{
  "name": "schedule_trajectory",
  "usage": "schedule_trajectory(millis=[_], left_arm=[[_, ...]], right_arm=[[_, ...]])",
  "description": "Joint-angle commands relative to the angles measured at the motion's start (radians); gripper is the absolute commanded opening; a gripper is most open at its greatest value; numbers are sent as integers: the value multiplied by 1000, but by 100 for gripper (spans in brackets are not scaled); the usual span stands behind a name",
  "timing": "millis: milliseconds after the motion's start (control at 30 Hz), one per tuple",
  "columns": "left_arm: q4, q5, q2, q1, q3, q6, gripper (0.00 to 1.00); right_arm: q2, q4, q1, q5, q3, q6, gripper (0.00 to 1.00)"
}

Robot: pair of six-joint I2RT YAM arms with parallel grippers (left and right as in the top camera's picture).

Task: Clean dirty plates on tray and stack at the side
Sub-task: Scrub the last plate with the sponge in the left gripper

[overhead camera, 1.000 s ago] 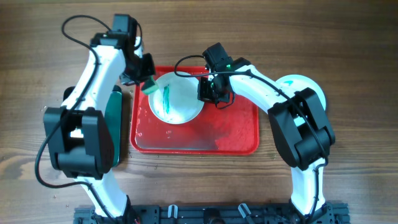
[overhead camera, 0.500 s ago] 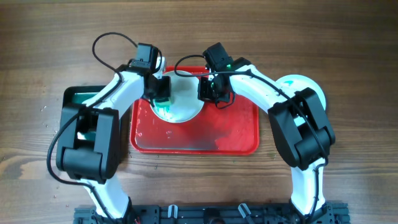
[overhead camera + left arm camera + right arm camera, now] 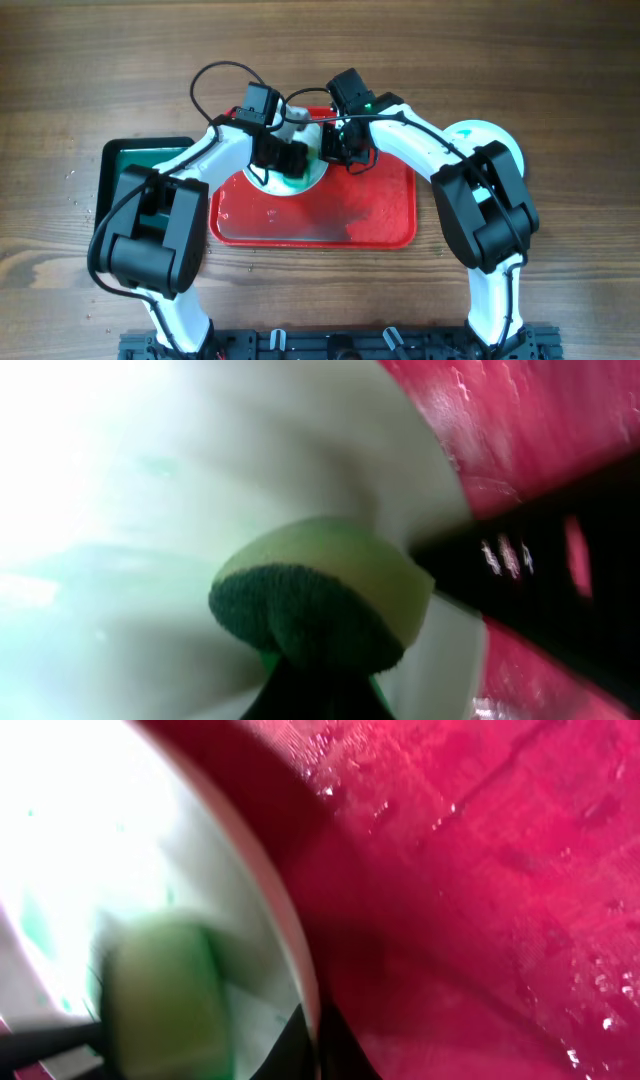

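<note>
A white plate (image 3: 272, 180) with teal smears lies at the back left of the red tray (image 3: 350, 215). My left gripper (image 3: 292, 160) is shut on a yellow-green sponge (image 3: 320, 595) and presses it on the plate (image 3: 150, 510). My right gripper (image 3: 333, 148) is shut on the plate's right rim (image 3: 290, 935), with the sponge (image 3: 165, 1005) showing beside it over the plate. Another white plate with a teal tint (image 3: 490, 138) lies on the table to the right of the tray, partly hidden by my right arm.
A smaller black tray with a green inside (image 3: 125, 165) stands on the wooden table left of the red tray. The red tray is wet (image 3: 300, 215). The arm bases sit at the table's front edge.
My left gripper has moved right with the sponge, from the plate's left rim across to its right part. More of the black tray has come into view. My right gripper has stayed put.
</note>
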Motion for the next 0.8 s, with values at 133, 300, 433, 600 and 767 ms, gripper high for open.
schedule_trajectory(millis=[133,300,433,600,767], left_arm=[[98,-624,32,41,-15,-453,4],[-125,-631,32,56,-15,-481,4],[-253,-548,32,96,-15,-426,4],[-278,-77,32,88,-15,50,4],[-307,29,32,23,-15,136,4]], right_arm=[[24,-3,3,-10,4,-5,4],[24,-3,3,-11,4,-6,4],[24,2,3,-26,4,-22,4],[24,3,3,-26,4,-23,4],[24,6,3,-29,4,-23,4]])
